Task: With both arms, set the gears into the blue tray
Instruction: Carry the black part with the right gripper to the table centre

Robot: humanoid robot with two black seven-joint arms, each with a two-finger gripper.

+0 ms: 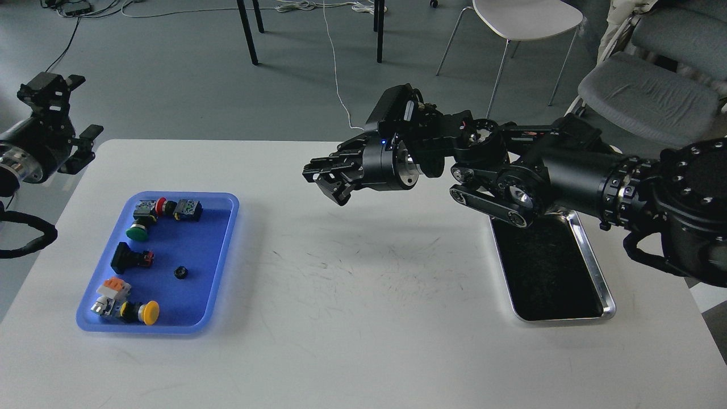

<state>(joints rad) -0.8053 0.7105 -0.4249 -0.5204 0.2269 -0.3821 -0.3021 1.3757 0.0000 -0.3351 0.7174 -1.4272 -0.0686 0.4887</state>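
The blue tray (pixel 221 250) lies at the table's left. One small black gear (pixel 180 272) rests in its middle, among several coloured push-button switches. My left gripper (pixel 80 149) hangs open beyond the table's far left corner, above and left of the tray, holding nothing. My right arm reaches across the table, and my right gripper (pixel 322 180) hovers above the table's far middle, right of the blue tray. Its fingers are drawn together; I cannot see anything pinched between them.
A shiny silver tray (pixel 593 267) with a dark inside sits at the right, partly under my right forearm. Switches with red (pixel 161 205), green (pixel 137 232) and yellow (pixel 150 312) caps lie in the blue tray. Chairs stand beyond the table.
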